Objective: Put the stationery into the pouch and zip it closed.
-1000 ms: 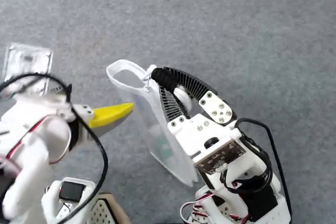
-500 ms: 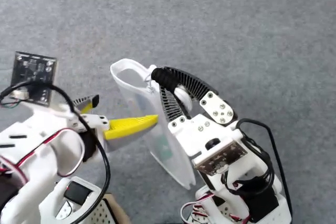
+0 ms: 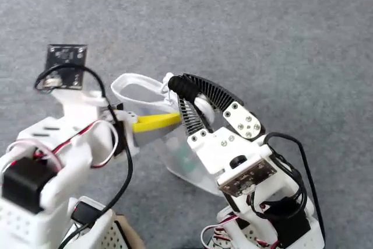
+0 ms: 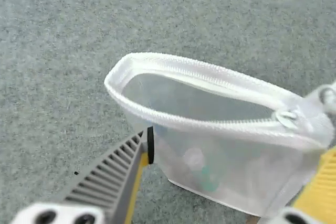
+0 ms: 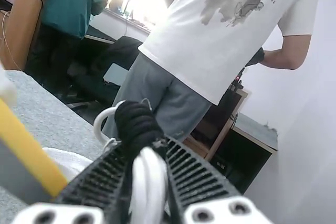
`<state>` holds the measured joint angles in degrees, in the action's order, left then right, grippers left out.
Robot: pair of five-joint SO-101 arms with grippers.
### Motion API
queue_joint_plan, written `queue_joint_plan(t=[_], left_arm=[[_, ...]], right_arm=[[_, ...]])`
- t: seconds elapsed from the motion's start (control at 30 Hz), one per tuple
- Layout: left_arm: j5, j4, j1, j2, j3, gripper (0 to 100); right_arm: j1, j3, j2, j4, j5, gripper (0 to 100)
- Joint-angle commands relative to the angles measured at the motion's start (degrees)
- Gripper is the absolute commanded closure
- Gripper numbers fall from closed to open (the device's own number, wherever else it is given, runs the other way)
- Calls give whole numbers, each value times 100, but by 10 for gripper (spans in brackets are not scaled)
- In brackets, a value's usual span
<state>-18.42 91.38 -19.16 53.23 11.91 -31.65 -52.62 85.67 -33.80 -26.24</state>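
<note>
Pouch (image 4: 210, 169), translucent white, zip mouth gaping, right pincer (image 3: 178, 93) clamping its rim, left pincer (image 4: 236, 153) spread

Behind the translucent wall of the pouch (image 4: 236, 145), only blurred teal and white shapes (image 4: 205, 177); impossible to tell which stationery. Of the left gripper (image 4: 231, 169), just a ribbed grey finger (image 4: 113, 169) and a corner of the yellow finger (image 4: 317, 182), both cut off by the left wrist view's edge. From above, yellow tip hidden behind the right gripper (image 3: 175, 90); grey finger not to be made out. Near corner of the pouch covered by the right arm (image 3: 233, 155).
</note>
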Motion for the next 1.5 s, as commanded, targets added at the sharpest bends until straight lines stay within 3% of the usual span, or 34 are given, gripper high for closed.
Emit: queue_joint_plan(t=[0.0,0.2,0.43,0.57,0.83,1.0,1.47], left_arm=[[-158,-264,-101,-9,4,536],[-642,-448,-180,-18,-22,536],[-580,-404,-382,-18,180,536],[-167,-149,-382,-9,189,536],[360,-114,778,-9,382,570],[721,-44,840,53,857,589],[712,-26,1068,53,848,589]], right_arm=[[35,356,57,167,44,986],[35,338,31,167,44,986],[44,338,31,167,44,986],[44,347,31,167,35,986],[44,356,57,167,35,986],[44,365,57,167,35,986],[44,365,57,167,35,986]])
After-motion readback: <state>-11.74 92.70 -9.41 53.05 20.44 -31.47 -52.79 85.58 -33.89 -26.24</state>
